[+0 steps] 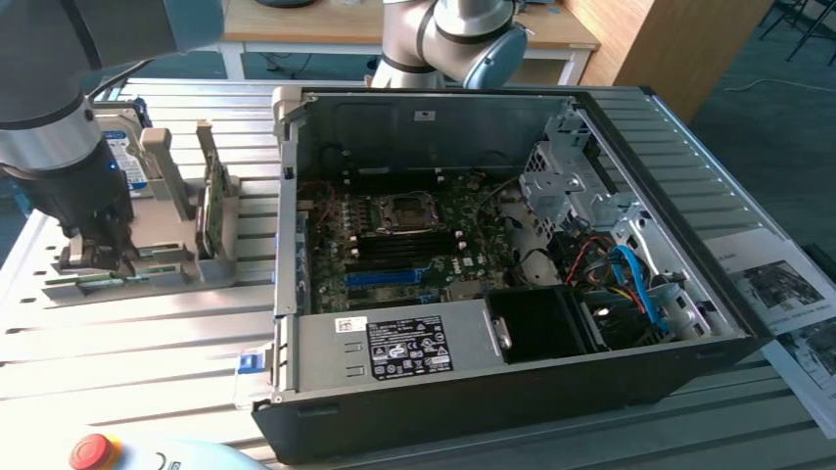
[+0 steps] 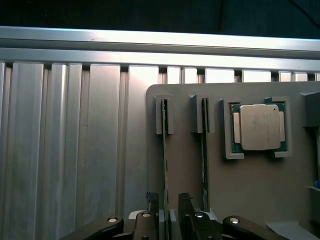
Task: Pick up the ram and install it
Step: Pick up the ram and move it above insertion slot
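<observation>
The ram [image 2: 165, 165] is a thin green stick seen edge-on, standing in an end slot of the grey holder [image 2: 250, 185]. A second like stick [image 2: 204, 165] stands parallel beside it. My gripper [image 2: 168, 197] is open, one finger on each side of the first stick with a gap on both sides. In the exterior view the gripper [image 1: 102, 257] hangs low over the holder [image 1: 157, 264] at the left, where a green stick [image 1: 209, 211] stands on edge. The open computer case [image 1: 679, 352] lies to the exterior view's right, its motherboard [image 1: 405, 240] exposed.
A silver processor chip [image 2: 259, 127] sits in a pocket of the holder beside the sticks. A blue-labelled hard drive [image 1: 120, 147] stands behind the holder. The ribbed metal table [image 1: 131, 352] carries a red stop button [image 1: 94, 450] at the front and papers [image 1: 784, 284] at the right.
</observation>
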You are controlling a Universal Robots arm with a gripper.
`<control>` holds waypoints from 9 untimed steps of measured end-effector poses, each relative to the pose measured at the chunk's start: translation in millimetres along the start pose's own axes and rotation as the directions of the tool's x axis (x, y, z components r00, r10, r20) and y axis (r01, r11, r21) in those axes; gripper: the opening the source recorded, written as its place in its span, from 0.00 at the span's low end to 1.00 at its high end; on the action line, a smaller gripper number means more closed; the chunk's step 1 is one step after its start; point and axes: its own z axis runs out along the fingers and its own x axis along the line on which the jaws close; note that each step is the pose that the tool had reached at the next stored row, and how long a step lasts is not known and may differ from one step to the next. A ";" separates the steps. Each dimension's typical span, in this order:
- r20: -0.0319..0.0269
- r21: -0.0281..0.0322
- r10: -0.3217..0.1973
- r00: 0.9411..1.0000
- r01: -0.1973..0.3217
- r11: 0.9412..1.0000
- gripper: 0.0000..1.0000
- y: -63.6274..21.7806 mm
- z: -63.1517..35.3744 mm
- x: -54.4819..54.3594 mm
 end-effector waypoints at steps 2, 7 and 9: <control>0.000 0.000 0.000 1.000 0.000 1.000 0.30 0.0 1.5 0.0; 0.000 0.000 0.000 1.000 0.000 1.000 0.30 0.0 5.6 0.1; 0.000 0.000 0.000 1.000 0.000 1.000 0.30 0.0 7.3 0.1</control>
